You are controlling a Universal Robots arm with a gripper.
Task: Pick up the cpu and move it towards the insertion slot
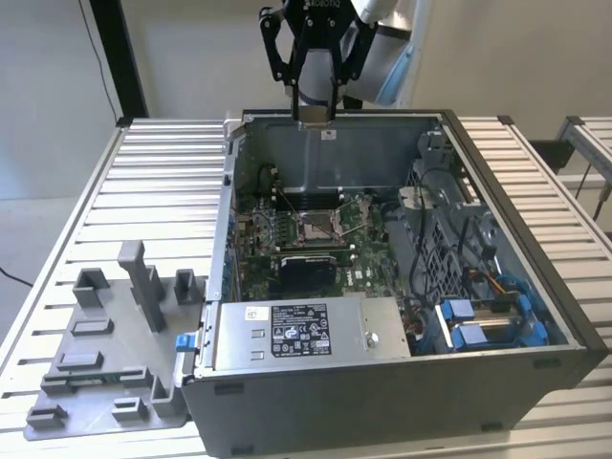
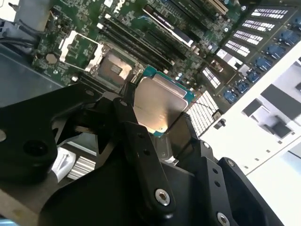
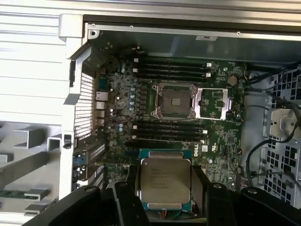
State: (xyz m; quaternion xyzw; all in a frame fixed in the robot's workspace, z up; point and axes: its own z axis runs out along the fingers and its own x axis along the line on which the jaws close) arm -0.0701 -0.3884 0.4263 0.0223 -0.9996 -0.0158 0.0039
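My gripper [image 1: 314, 103] hangs above the board in the open computer case [image 1: 402, 382], shut on the cpu [image 1: 314, 113]. In both wrist views the cpu [image 3: 165, 181] [image 2: 157, 101] is a thin square chip with a silvery face, pinched by its edges between the black fingers [image 3: 200, 186]. The insertion slot [image 1: 318, 227] lies lower down on the green board, its silver frame swung open. In the first wrist view the insertion slot [image 3: 174, 101] is apart from the chip, with memory slots between them. It also shows in the second wrist view, the insertion slot [image 2: 113, 66] lying beyond the chip.
The case walls [image 1: 229, 191] rise around the board. A black block [image 1: 306, 271] sits near the socket, a silver power supply [image 1: 296, 330] at the front, and blue drive bays [image 1: 488, 320] and cables on the exterior view's right. A grey plastic tray [image 1: 105, 354] lies on the slatted table [image 1: 163, 172].
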